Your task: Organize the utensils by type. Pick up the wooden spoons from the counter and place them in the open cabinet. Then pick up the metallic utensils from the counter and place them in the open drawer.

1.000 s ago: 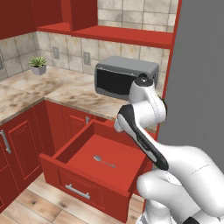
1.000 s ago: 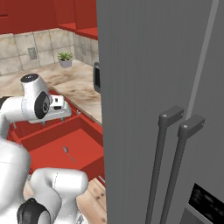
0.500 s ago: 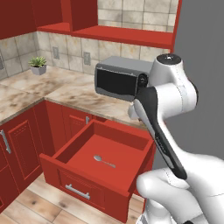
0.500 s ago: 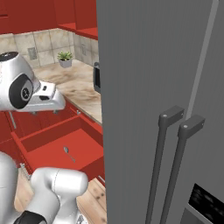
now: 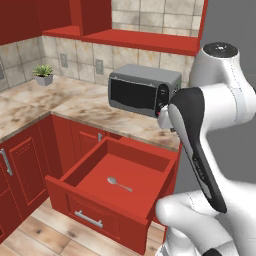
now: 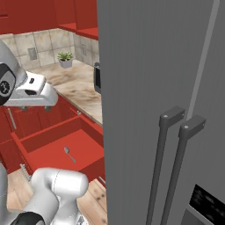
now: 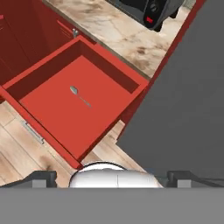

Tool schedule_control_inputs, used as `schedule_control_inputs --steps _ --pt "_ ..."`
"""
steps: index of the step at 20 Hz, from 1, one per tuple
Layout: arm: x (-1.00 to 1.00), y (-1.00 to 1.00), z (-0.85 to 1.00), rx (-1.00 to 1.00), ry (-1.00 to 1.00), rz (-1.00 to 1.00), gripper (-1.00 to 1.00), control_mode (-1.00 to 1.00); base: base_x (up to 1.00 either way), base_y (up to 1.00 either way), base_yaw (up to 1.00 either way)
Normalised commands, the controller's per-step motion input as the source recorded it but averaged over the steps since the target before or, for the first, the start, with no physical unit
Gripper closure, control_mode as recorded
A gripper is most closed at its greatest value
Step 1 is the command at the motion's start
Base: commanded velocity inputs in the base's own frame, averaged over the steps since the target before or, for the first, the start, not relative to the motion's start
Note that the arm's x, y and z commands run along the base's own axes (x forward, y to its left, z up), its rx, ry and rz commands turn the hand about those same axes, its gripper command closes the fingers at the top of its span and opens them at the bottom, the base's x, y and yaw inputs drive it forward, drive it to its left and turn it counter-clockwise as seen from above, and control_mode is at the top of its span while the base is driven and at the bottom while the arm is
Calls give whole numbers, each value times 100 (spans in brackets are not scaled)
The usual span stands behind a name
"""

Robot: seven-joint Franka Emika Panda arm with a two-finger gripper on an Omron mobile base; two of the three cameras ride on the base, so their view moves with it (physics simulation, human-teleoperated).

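**Ana:** Hand view is looking down into the open drawer (image 7: 65, 109); a silver spoon (image 7: 80, 96) is lying alone on its red floor, near the middle; nothing else is in there.

**Ben:** So one of the metallic utensils is lying in place; I am judging the metal part half done, with the fork remaining; is the gripper (image 7: 111, 177) carrying anything?

**Ana:** No; its two dark tips are sitting far apart at the bottom edge, spread wide, with nothing between them; it is hanging well above the drawer.

**Ben:** And the fork, and the wooden spoons?

**Ana:** I am not finding them; the stretch of bench (image 5: 75, 102) in the left base view is carrying a microwave (image 5: 144, 90) and a small potted plant (image 5: 44, 75), and no utensil that I can make out; whether the wooden spoons are in the cabinet I cannot tell.

**Ben:** Then the step in hand, as I am reading it, is going back for the fork; the arm is needing to swing toward the bench, find the dark handle, come down with the gripper spread across it, and close.

**Ana:** Agreed; the grey fridge (image 6: 158, 88) is standing close on the right, so the swing is wanting to stay clear of it.
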Motion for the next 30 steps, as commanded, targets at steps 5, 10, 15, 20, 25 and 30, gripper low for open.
schedule_control_inputs --steps 5,10,15,20,25,30 --pt "-35 -8 -16 0 -32 0 -100 -100 0 0 0" --pt "-55 -25 -7 1 -46 0 -100 -100 0 0 0" --pt "-54 -37 17 7 -16 0 -100 -100 0 0 0" --pt "-33 -37 35 11 -1 0 -100 -100 0 0 0" --pt "-1 -6 41 17 8 1 -100 -100 0 0 0" --pt "-4 0 -4 2 0 0 -100 -100 0 0 0"
